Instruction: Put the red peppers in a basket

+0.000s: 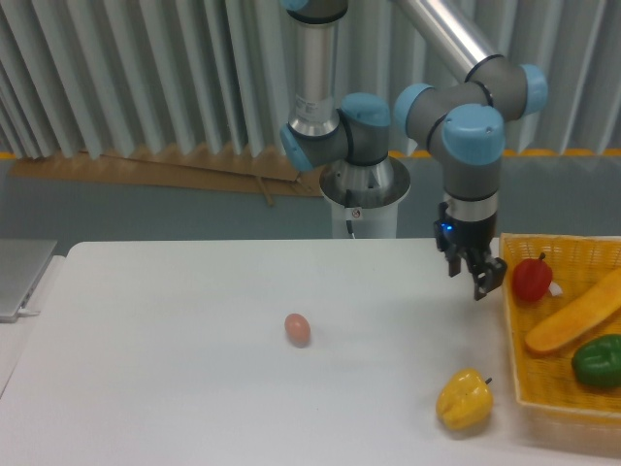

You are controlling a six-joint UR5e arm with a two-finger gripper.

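Red pepper: already inside basket, just right of claw.

Lies in basket's far left corner, beside long orange vegetable, with green pepper nearer camera. Claw hangs over bench at basket's left rim, about level with pepper; nothing visibly held, finger gap too small to judge. Outside basket: yellow pepper near its front left corner, egg well to its left.

basket: woven, rough
red pepper: glossy
yellow pepper: glossy
table: smooth, matt white
arm: brushed metal tube, blue plastic caps
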